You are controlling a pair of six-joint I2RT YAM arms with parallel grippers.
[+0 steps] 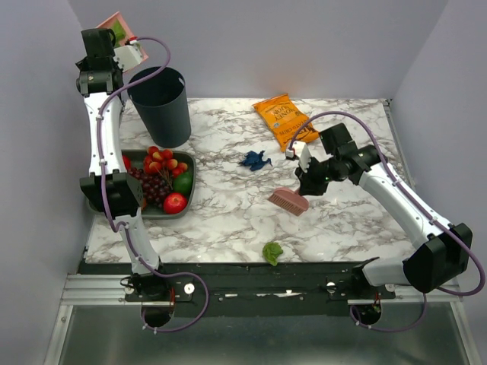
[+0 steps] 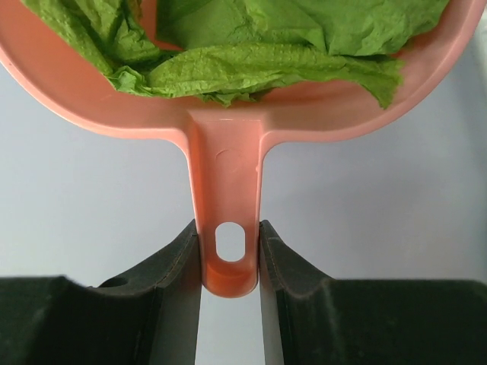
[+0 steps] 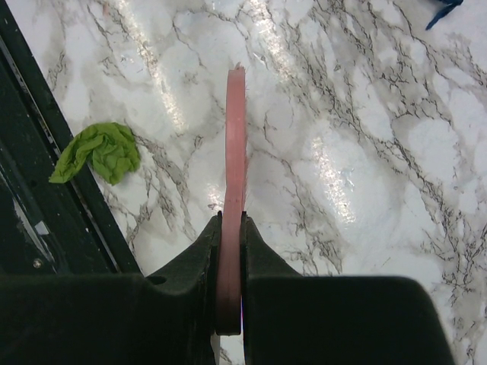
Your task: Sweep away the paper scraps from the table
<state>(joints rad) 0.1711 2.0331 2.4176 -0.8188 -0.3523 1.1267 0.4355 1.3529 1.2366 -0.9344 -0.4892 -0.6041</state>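
Observation:
My left gripper [image 2: 229,251] is shut on the handle of the pink dustpan [image 2: 228,122], held high at the back left [image 1: 116,29] beside the dark bin [image 1: 162,104]. Green paper [image 2: 251,53] lies in the pan. My right gripper [image 3: 230,228] is shut on the pink brush [image 3: 235,144], which hangs just over the marble table [image 1: 342,220] at mid right [image 1: 289,201]. A blue paper scrap [image 1: 256,160] lies at the table's middle and shows at the top right corner of the right wrist view [image 3: 444,9]. A green scrap [image 1: 272,252] lies at the front edge [image 3: 97,152].
A dark grey tray [image 1: 185,199] with toy fruits sits at the left. An orange snack bag [image 1: 284,118] lies at the back right. The black front edge [image 3: 46,182] runs close to the green scrap. Grey walls enclose three sides.

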